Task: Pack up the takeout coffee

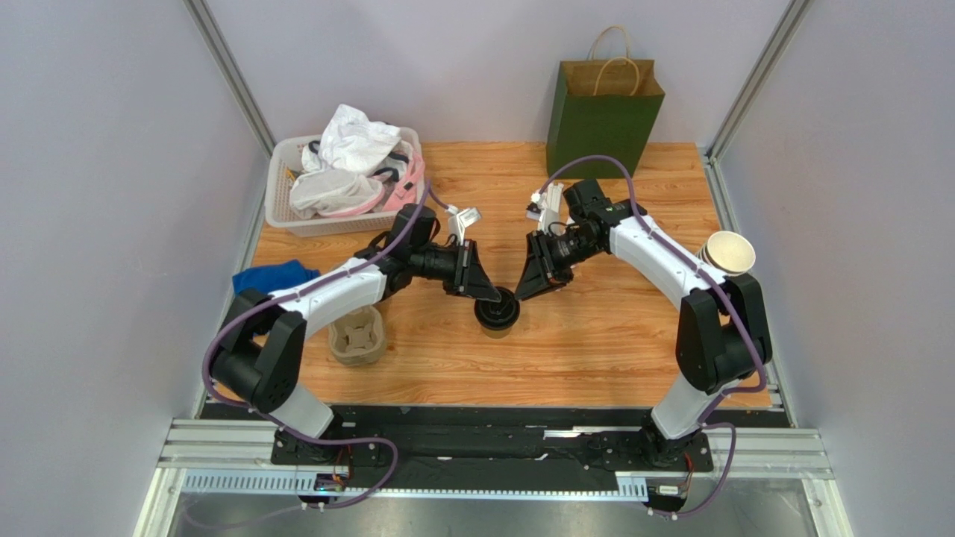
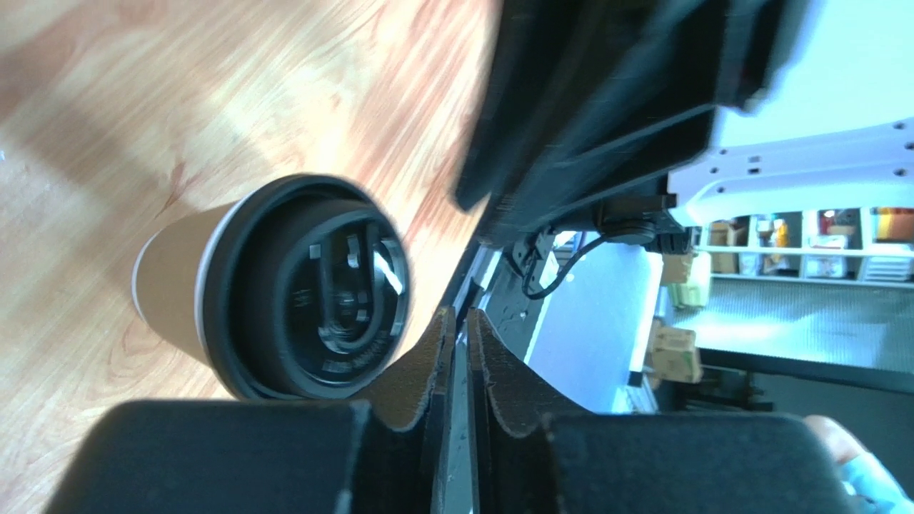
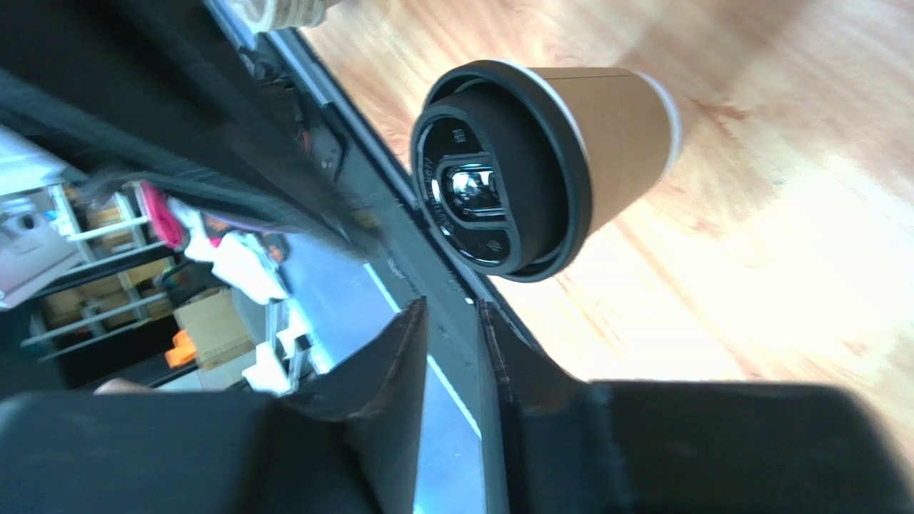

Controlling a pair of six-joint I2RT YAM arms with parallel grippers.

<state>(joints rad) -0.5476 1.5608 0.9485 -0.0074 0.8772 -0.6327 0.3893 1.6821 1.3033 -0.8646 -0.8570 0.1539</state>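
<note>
The takeout coffee [image 1: 497, 310], a brown paper cup with a black lid, stands upright on the wooden table [image 1: 605, 347] near the middle. My left gripper [image 1: 479, 283] hovers just up-left of it and my right gripper [image 1: 534, 282] just up-right, both tilted down toward the lid. In the left wrist view the cup [image 2: 274, 289] lies left of my gripper [image 2: 458, 324], whose jaws stand a thin slit apart, with nothing between them. In the right wrist view the cup [image 3: 542, 161] sits beyond my gripper [image 3: 452, 313], whose jaws are open and empty.
A green paper bag [image 1: 604, 114] stands at the back edge. A white basket [image 1: 283, 204] of cloths sits back left, with a blue cloth [image 1: 274, 276] and a pulp cup carrier [image 1: 357, 336] in front of it. A stack of open paper cups [image 1: 729, 254] sits by the right arm.
</note>
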